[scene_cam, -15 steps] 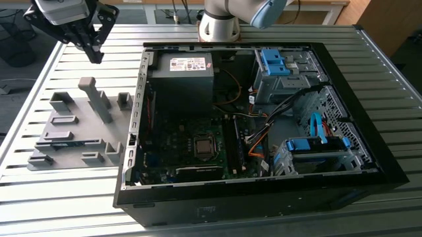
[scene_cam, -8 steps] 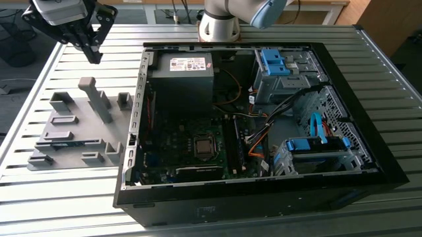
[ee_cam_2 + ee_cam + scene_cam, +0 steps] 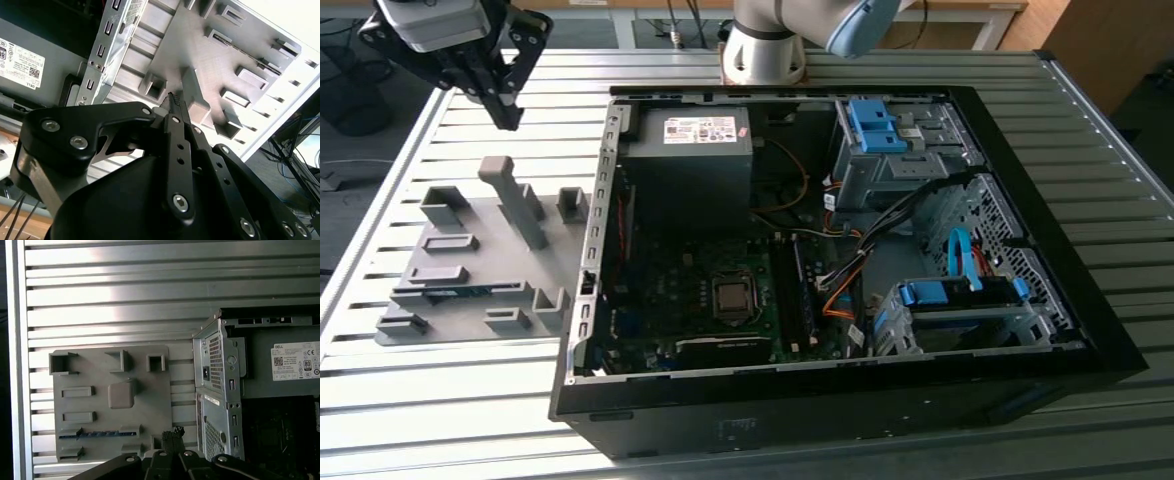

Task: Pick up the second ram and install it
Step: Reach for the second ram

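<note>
Blue edge alone is showing of the second ram (image 3: 454, 291), a slim stick lying lengthwise in a low slot of the flat grey plastic holder plate (image 3: 470, 215). Its chips and label are too small to make out. In the first wrist view the stick (image 3: 95, 434) is appearing as a thin blue line, and the gripper's body is cutting off the edge of the plate (image 3: 90, 367). Memory slots inside the open black computer case (image 3: 854, 405) are hard to tell among the cables.

The black two-finger gripper (image 3: 508, 120) is hanging over the slatted metal table (image 3: 454, 400) at the exterior view's far left, well apart from the ram. Its fingers are pressing together and holding nothing, as the second wrist view (image 3: 173, 99) is also showing. A tall grey upright post (image 3: 520, 200) is standing on the plate between gripper and ram.

Counted: one ram on the plate; one gripper; two chunky blue plastic drive-bay clips, one far (image 3: 874, 125) and one near (image 3: 961, 293); one dark power-supply box with a white label (image 3: 687, 150).
</note>
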Robot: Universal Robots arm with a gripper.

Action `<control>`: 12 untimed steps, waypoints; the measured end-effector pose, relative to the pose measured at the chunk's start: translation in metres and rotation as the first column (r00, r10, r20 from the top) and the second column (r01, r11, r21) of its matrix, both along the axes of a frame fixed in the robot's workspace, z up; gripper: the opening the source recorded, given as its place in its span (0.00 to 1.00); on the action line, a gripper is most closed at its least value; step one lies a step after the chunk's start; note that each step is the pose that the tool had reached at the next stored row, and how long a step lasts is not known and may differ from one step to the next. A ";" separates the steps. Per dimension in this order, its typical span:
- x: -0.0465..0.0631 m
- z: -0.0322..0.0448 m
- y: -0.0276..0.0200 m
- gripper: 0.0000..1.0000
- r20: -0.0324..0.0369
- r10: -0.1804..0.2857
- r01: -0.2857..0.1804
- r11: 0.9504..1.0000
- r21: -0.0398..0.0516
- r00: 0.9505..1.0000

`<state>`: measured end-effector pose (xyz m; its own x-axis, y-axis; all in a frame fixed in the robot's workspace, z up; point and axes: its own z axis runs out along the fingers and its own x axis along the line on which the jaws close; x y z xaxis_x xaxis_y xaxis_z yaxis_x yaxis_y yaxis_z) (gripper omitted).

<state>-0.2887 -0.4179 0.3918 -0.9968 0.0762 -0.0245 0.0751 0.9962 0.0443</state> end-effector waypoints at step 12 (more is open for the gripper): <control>-0.006 -0.0001 -0.0013 0.11 0.000 0.000 0.000 1.000 0.000 1.000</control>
